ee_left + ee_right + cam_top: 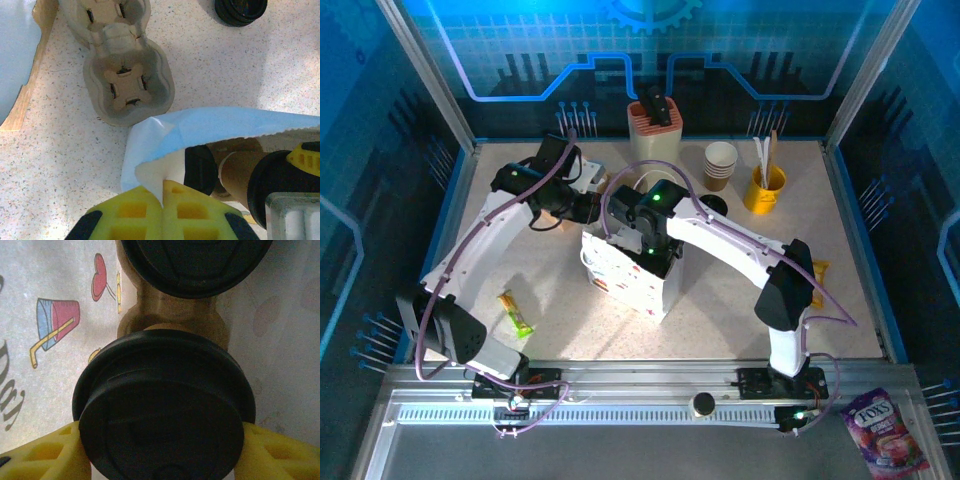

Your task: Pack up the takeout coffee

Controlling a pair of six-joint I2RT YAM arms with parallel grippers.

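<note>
The left gripper (162, 202) is pinched on the rim of the bag (225, 125), apparently to hold its mouth open; the right gripper (162, 452) clamps a lidded cup (165, 405) inside the bag, beside a second cup (195, 260).

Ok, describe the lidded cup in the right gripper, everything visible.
The takeout coffee cup shows its round black plastic lid, raised-rimmed, pressed on. It sits inside the printed white paper bag, apparently in a tan pulp carrier beside a second lidded cup. The right gripper's yellow fingers clamp the lid's opposite sides.
</note>
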